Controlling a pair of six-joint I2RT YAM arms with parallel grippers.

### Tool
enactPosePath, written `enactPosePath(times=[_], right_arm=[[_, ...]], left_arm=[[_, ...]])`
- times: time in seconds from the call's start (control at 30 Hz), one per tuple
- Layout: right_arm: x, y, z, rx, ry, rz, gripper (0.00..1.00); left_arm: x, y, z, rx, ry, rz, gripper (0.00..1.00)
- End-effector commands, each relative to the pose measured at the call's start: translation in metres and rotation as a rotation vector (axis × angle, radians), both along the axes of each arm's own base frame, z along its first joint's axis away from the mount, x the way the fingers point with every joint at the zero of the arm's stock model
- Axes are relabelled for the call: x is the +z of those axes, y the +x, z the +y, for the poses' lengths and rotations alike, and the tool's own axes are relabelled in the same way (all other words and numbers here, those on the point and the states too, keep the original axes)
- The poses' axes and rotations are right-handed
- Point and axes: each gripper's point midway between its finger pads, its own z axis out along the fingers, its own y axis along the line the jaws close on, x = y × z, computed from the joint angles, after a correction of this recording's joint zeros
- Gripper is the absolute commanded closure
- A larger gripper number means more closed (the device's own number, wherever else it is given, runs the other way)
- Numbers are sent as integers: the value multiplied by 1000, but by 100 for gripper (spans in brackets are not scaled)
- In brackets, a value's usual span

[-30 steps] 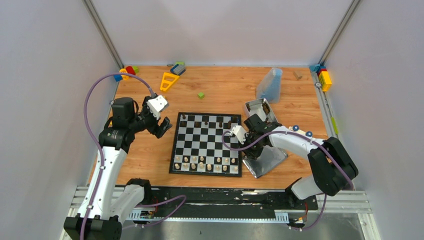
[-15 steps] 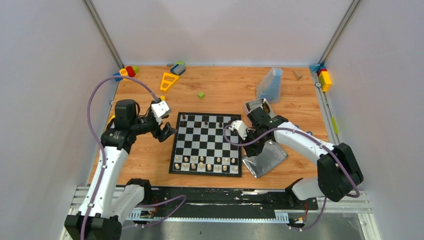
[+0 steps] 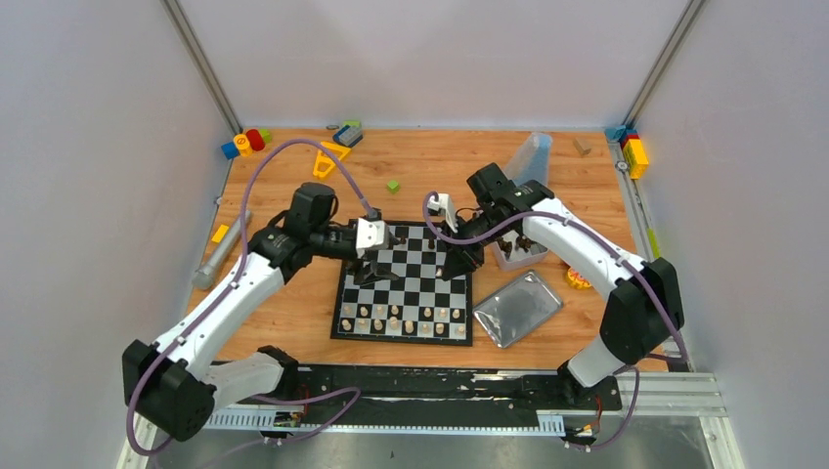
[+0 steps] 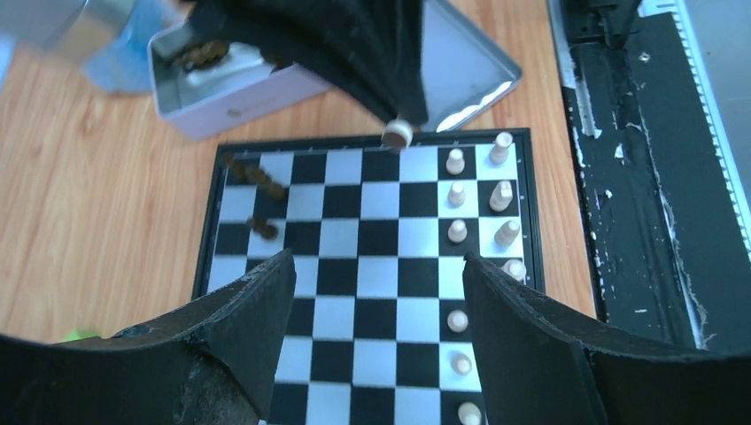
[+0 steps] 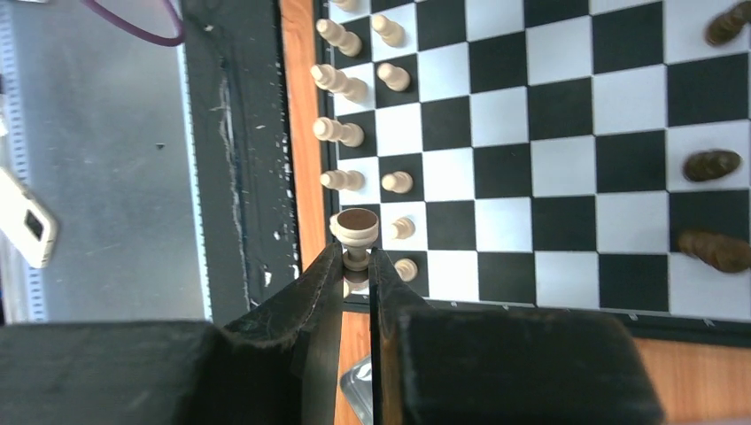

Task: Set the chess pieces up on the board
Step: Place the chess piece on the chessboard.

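Right gripper [image 5: 356, 263] pinches a cream piece [image 5: 355, 227] by its narrow stem, fingers pressed together on it. The round dark felt base faces the wrist camera, so we judge the piece is tipped rather than upright. That grip leaves the base free to meet a square. It hangs near the middle of the wrist view, at the end of the two columns of cream pieces [image 5: 359, 133] standing along that edge of the board [image 5: 567, 168]. We take an open front-row square there as its target, though the fingers hide the squares beneath.

Across the board, at the right edge of the same view, dark pieces [image 5: 713, 164] sit on a few squares. They may be lying over, but the angle is too steep for us to say.

Our left gripper [image 4: 376, 292] hangs spread wide and empty above the middle checks, probably coming in to take the piece from the right one.

Seen from above, a tin [image 3: 516, 252] with more dark pieces stands just right of the board, its lid [image 3: 516, 308] lying flat below it. Much of the dark side looks unplaced.
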Motion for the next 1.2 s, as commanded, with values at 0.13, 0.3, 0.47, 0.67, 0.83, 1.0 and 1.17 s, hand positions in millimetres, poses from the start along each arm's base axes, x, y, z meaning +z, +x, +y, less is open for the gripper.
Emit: enactPosePath(times=[0.13,0.3,0.47,0.67,0.83,1.0,1.17], right_arm=[[30,-10,24,119,158,107,100],[30,-11,26,126,171,130,100],[31,-11,28,127,172,141,100],[32,-9,28,121,167,141,100],[33,-8,29,120,167,138,100],[34,-9,28,118,165,138,100],[35,-9,28,118,168,135,100]], left_arm=[[20,-3,-57,-244,-33,-223,25],[4,-5,-68,-295,-3,-239,28],[-5,-4,-74,-308,7,-260,29],[-5,-4,-77,-310,4,-269,37],[-10,-8,-78,-322,11,-262,42],[-14,-11,-79,-333,21,-265,45],[-18,-13,-81,-341,34,-269,49]])
